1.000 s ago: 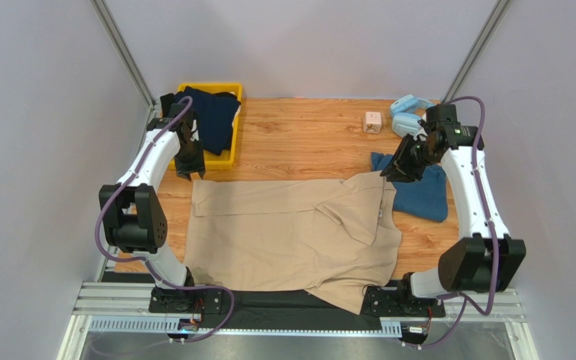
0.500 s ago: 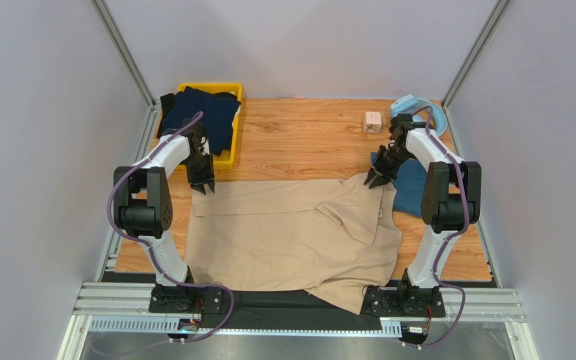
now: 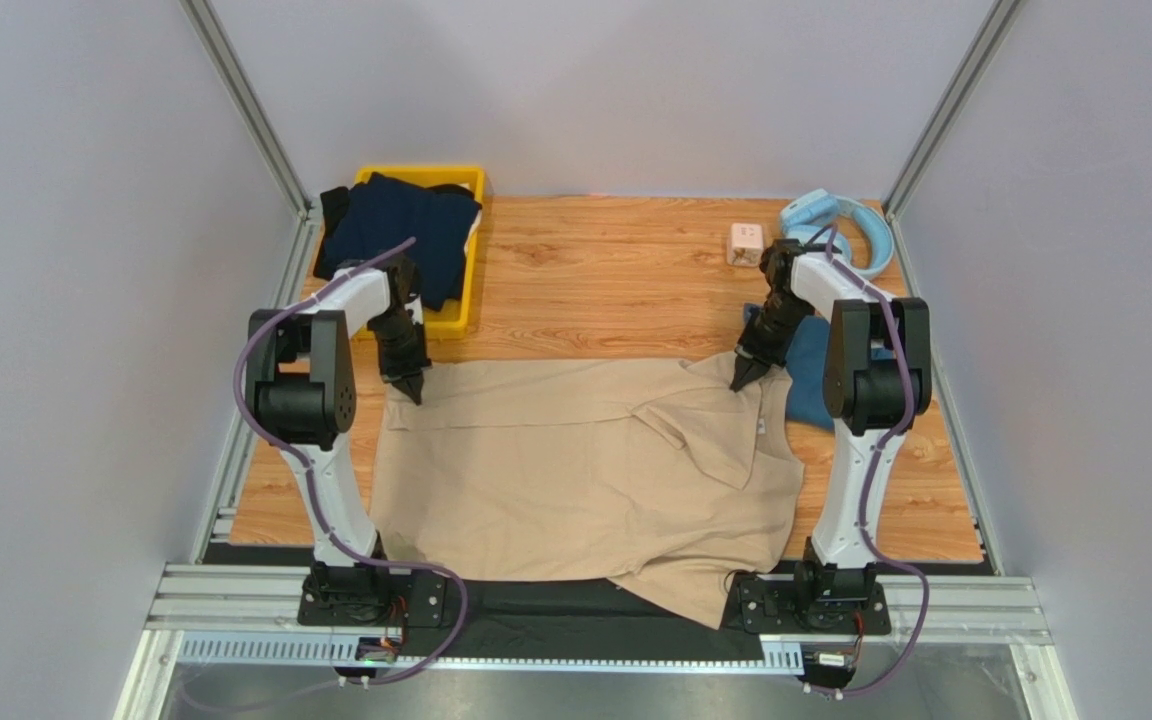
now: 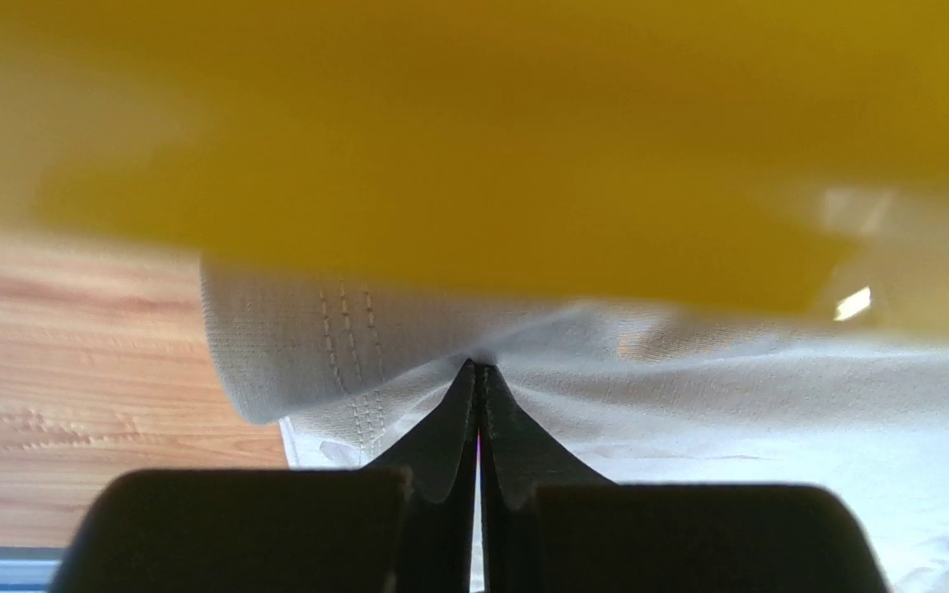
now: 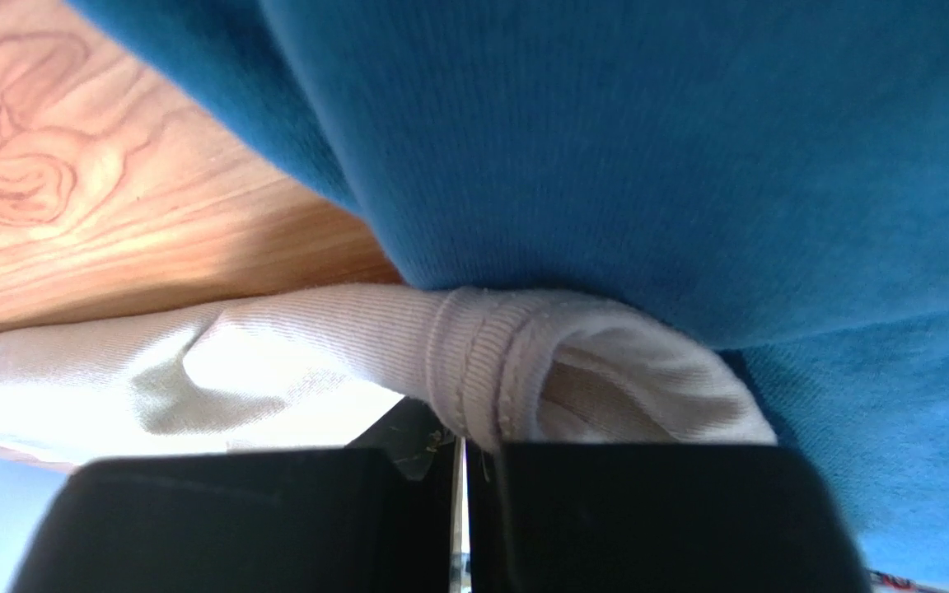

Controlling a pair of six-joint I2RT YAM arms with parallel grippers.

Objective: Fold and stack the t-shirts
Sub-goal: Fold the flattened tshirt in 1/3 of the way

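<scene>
Soft, light, floppy beige tee point(image 3: 567, 480) lying partly folded on the table point(image 3: 597, 270). Pinched tight at both far corners by the left fingers point(image 3: 408, 384) and right fingers point(image 3: 743, 372). Probably sags mid-span, so best lifted evenly.

No writing can be read anywhere; the marks on the small white cube point(image 3: 746, 243) are too small to be made out.

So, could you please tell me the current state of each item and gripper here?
beige t-shirt: far side folded inward, far corners pinched
teal t-shirt: lying on the table, unheld
navy t-shirt: heaped in the yellow bin
left gripper: shut on beige t-shirt
right gripper: shut on beige t-shirt
</scene>
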